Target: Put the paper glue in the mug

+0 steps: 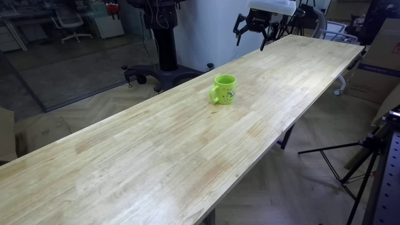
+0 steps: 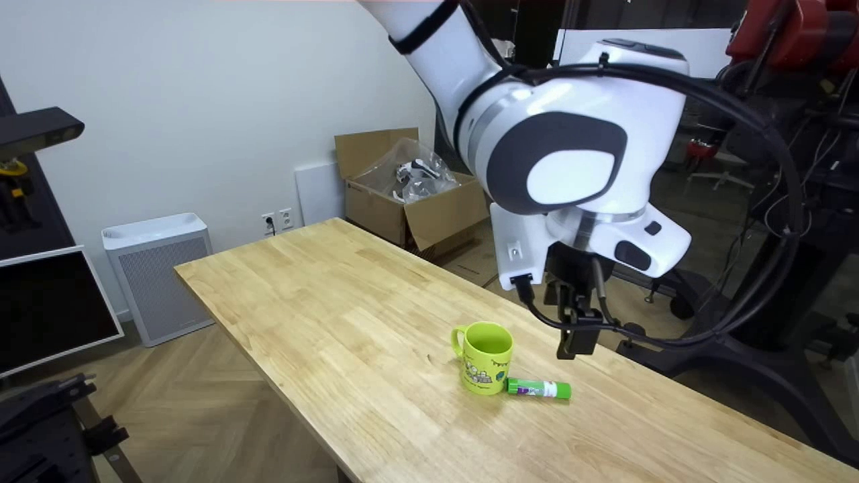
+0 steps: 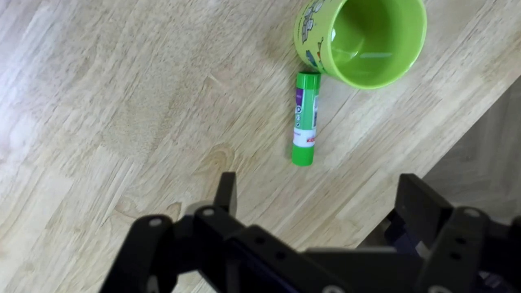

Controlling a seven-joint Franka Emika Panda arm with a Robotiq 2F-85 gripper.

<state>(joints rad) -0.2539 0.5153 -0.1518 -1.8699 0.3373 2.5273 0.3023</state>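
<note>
The glue stick [image 3: 305,118] is bright green, banded with white.

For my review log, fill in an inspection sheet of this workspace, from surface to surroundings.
Surface: table, pale wood, shiny in places.
Job's things: mug upright; glue lying flat beside it, not yet inside; whether they touch is unclear.
Clutter: open box beyond the table's edge.
Gripper: open, raised off the table, holding nothing.
Cables: black cable looping beside the arm.
Surroundings: tripod; white appliance near the wall.

Mug [image 2: 486,362] lime, cartoon-printed; glue stick [image 3: 304,119] green, white-banded; pincer [image 3: 317,191] black.
</note>
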